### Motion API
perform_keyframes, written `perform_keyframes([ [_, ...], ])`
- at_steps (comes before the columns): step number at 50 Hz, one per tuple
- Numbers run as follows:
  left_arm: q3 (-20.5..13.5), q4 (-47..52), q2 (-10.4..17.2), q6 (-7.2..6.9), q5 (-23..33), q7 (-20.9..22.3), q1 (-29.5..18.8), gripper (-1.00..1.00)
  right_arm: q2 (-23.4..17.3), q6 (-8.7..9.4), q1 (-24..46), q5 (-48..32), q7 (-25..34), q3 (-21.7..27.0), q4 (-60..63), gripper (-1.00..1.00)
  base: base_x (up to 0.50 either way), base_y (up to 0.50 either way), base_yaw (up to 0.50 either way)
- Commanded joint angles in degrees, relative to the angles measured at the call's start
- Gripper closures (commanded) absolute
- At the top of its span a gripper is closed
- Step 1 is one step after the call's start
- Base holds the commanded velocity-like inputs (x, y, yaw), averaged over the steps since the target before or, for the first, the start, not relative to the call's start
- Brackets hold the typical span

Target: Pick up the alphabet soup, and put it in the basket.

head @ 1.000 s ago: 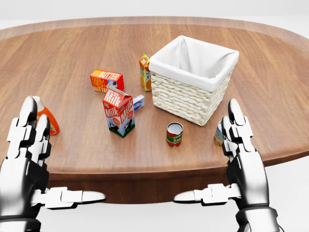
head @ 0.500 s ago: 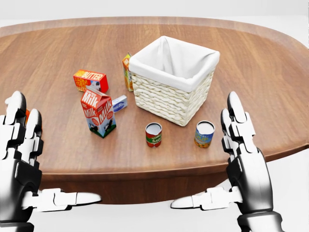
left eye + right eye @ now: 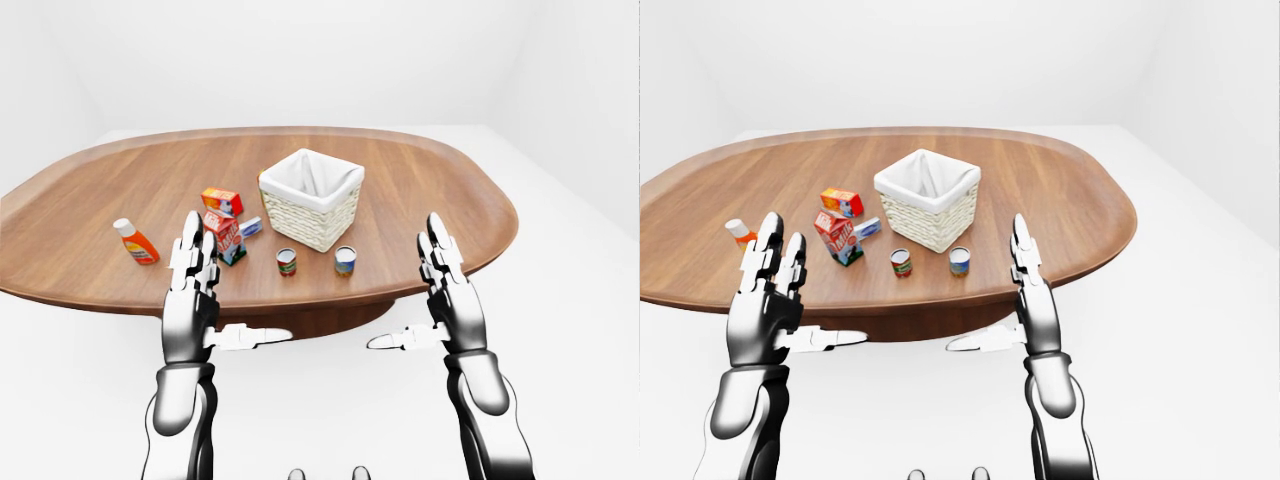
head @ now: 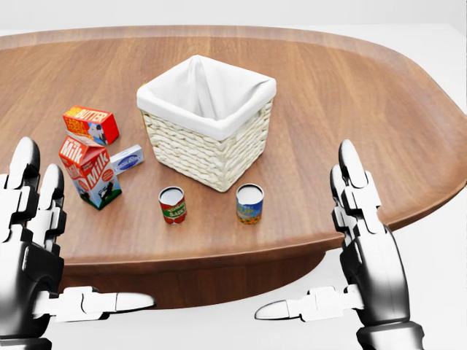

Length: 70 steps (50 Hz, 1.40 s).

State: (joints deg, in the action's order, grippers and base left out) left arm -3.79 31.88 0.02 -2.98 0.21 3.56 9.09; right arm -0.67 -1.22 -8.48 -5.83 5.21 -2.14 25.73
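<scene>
The alphabet soup (image 4: 249,203), a small can with a blue and yellow label, stands upright on the wooden table (image 4: 365,95), just below the basket in the head view. The basket (image 4: 206,124) is white wicker with a white cloth lining, and nothing shows inside it. My left hand (image 4: 87,233) is open at the lower left, over the table's near edge. My right hand (image 4: 306,233) is open at the lower right, to the right of the soup can and apart from it. Neither hand holds anything.
A red tomato can (image 4: 173,204) stands left of the soup. A milk carton (image 4: 91,171), a butter box (image 4: 90,124) and a small blue-white box (image 4: 126,159) lie left of the basket. An orange bottle (image 3: 135,241) stands far left.
The whole picture has slid left, so the camera has moved right. The soup can, earlier partly behind my right hand, now shows in full. Both hands stay open.
</scene>
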Motion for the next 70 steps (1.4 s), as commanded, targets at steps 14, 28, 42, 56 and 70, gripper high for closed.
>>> perform_keyframes([
  [14,0.1,-0.2,0.1,0.34,0.2,-0.1,0.0,-1.0,0.0,-0.35,0.1,-1.3,0.1,-0.2,-0.3,-1.0,0.0,0.0,0.0],
  [28,0.2,-0.7,0.1,0.96,0.5,0.0,0.2,-1.0,0.0,-0.67,0.1,-1.3,0.0,-0.1,-0.4,-1.0,0.06,0.0,0.0],
  [42,0.2,-0.3,0.1,0.65,0.5,0.1,0.2,-1.0,0.0,-0.43,0.0,-1.4,-0.1,-0.2,-0.2,-1.0,0.24,0.0,0.0],
  [56,0.2,-0.1,0.0,0.55,0.6,0.1,0.3,-1.0,0.0,-0.94,0.0,-1.6,-0.1,-0.3,-0.7,-1.0,0.31,0.0,0.0],
  [70,0.1,-0.4,0.1,0.73,0.6,0.1,0.1,-1.0,0.0,-1.22,-0.1,-2.0,-0.1,-0.5,-1.2,-1.0,0.31,0.0,0.0],
])
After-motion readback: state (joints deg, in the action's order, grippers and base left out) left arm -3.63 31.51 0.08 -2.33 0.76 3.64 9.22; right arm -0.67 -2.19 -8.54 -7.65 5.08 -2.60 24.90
